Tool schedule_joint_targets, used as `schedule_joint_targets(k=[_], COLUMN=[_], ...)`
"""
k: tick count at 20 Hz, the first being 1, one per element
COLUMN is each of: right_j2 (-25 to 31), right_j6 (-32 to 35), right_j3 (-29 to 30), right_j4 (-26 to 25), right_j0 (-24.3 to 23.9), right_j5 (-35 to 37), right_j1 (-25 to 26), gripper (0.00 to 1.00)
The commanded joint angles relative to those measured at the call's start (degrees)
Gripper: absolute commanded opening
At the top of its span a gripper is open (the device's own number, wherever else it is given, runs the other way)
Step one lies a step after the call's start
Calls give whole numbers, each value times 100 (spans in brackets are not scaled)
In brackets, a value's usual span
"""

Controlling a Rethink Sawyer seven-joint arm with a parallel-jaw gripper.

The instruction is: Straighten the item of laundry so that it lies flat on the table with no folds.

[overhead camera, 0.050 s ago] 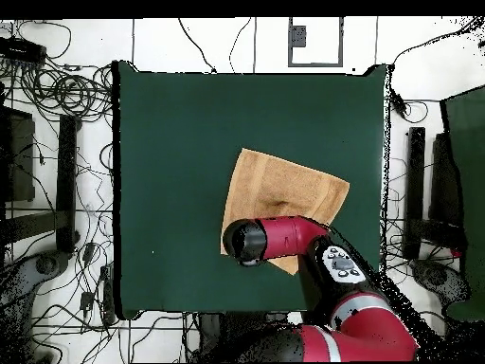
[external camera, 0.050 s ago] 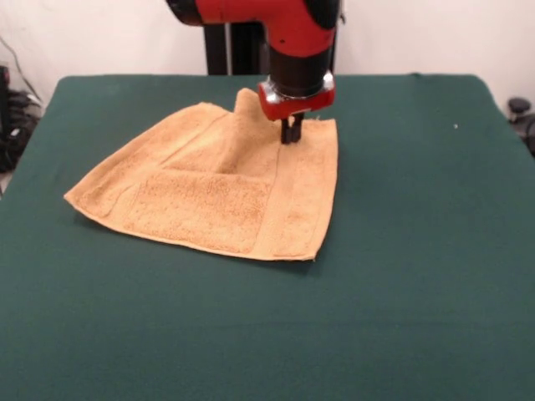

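Towel [external camera, 0.050 s ago: 213, 196] spread on green table [external camera, 0.050 s ago: 401, 251], 1 raised fold near its far edge, gripper [external camera, 0.050 s ago: 290, 134] tips narrow, pressed on towel beside fold

The towel [external camera, 0.050 s ago: 217, 188] is golden tan terry cloth, roughly square, spread on the dark green surface [external camera, 0.050 s ago: 401, 276] towards its far side. Most of it lies flat, with a woven band running along the right edge and another along the near-left part. Its far edge is not flat: 1 fold rises there in a small peak, with a crease running down from it.
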Motion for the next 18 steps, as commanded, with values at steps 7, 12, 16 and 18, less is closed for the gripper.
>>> schedule_joint_targets(k=[7,12,16,18], right_j2=[1123,1456,1730,1834], right_j6=[1080,1060,1128,1132], right_j3=[222,354,356,315], right_j4=[-146,-326,-493,-670], right_j0=[-737,-1048,-1217,-1276], right_j5=[-3580,-4270,-4730,-4974], right_j1=[1393,1509,1688,1788], gripper=[0,0,0,0])
